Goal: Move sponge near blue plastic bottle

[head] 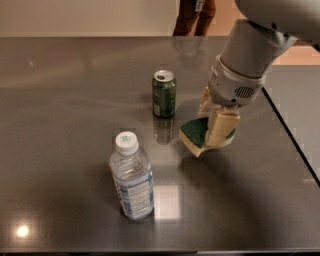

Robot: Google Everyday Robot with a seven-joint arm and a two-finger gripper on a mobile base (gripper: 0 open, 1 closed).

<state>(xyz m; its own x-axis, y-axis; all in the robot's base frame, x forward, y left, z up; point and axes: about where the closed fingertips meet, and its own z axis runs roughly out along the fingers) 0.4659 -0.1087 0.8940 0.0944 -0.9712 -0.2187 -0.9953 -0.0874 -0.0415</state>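
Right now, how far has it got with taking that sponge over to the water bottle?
Done: the pincer grips the sponge, which sits tilted in it. In hand: the sponge is beside the green can, well apart from the bottle. Left: carry it across to the bottle and set it down on the table close by.

1. Green drink can (pixel 164 95): upright, silver top w/ tab, mid-table, its reflection just in front. Stands near the gripper (pixel 210 124), on its left (gripper hangs low over table, rt of centre).
2. Table (pixel 60 150): dark grey, glossy; bright light spot btm-left, pale square glare nr front.
3. Person's legs (pixel 192 15): brown trousers, beyond far edge.
4. Pale wall (pixel 75 17) at back.
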